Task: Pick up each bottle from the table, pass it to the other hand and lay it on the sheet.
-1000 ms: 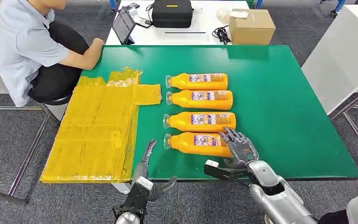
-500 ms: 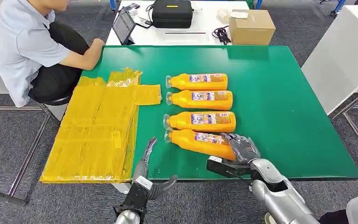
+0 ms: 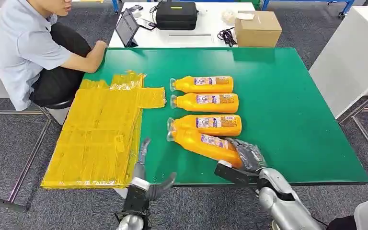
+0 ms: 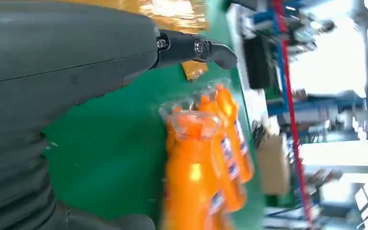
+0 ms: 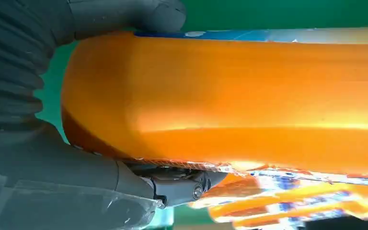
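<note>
A green table [image 3: 287,120] stands on grey carpet, and everything here is placed relative to it. A yellow sheet [image 3: 100,136] covers the table's left part and overhangs its left edge. Four orange bottles lie on their sides near the table's middle, caps pointing toward the sheet. The three farther bottles [image 3: 206,103] lie flat in a neat row. The nearest bottle [image 3: 203,143] is tilted, its cap end touching the third bottle in the row. Its base end is gripped by the right robot hand [image 3: 248,154], close to the table's near edge. In the right wrist view, the thumb [image 5: 139,14] and the fingers [image 5: 177,184] press opposite sides of the bottle's base. The left robot hand [image 3: 146,170] hovers at the table's near edge, just beside the sheet's near right corner, with fingers spread apart and nothing held. Beyond the table's far edge stands a white desk [image 3: 206,33] carrying a black case [image 3: 175,13], a cardboard box [image 3: 258,28] and a tablet [image 3: 127,28]. A person in a grey shirt [image 3: 24,48] sits at the table's far left corner, one arm resting on it.
</note>
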### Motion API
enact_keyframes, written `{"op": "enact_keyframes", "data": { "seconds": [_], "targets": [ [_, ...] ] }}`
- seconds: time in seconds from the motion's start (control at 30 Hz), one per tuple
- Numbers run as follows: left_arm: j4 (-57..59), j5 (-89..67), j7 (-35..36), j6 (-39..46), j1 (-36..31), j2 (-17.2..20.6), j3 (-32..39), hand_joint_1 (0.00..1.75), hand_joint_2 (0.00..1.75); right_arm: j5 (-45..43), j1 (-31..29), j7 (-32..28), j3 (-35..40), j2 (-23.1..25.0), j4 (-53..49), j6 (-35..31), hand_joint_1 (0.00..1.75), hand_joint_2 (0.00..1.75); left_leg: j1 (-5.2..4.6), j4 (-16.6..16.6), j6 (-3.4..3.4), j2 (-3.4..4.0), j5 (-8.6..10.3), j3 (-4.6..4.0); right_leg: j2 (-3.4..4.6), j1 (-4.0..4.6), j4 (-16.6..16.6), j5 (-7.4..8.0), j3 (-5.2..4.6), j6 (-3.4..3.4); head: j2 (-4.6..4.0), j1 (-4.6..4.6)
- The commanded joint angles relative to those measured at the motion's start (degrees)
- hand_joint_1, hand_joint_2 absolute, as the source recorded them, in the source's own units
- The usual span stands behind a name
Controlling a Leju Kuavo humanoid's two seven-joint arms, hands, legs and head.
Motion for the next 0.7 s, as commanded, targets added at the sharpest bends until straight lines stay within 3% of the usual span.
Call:
{"op": "enact_keyframes", "data": {
  "seconds": [0.03, 0.27, 0.7],
  "targets": [
    [-2.45, 9.71, -0.96, -4.87, -0.47, 0.48, 2.12, 0.0, 1.75, -1.97, 3.12, 0.02, -2.28, 4.57, -3.37, 0.29, 1.75, 1.75, 0.13, 0.01, -0.17, 0.13, -0.07, 0.03, 0.1, 0.13, -0.01, -0.03, 0.01, -0.2, 0.0, -0.02],
    [2.81, 31.78, 17.28, -28.11, 0.13, 2.58, 2.22, 0.0, 1.75, -7.76, 1.2, -4.58, -2.29, 8.02, -6.89, -0.39, 1.75, 1.75, 0.06, -0.05, -0.09, 0.18, -0.03, -0.16, 0.2, 0.06, -0.02, 0.0, -0.14, -0.11, 0.0, 0.0],
    [3.35, 33.72, 15.08, -34.1, -2.45, 2.43, 1.45, 0.0, 1.75, -12.18, -3.59, -7.43, 5.68, 13.32, 0.87, 1.6, 1.75, 1.75, 0.11, -0.03, -0.13, 0.22, -0.07, -0.4, 0.24, 0.11, -0.03, -0.02, -0.38, -0.18, 0.0, -0.02]
  ]
}}
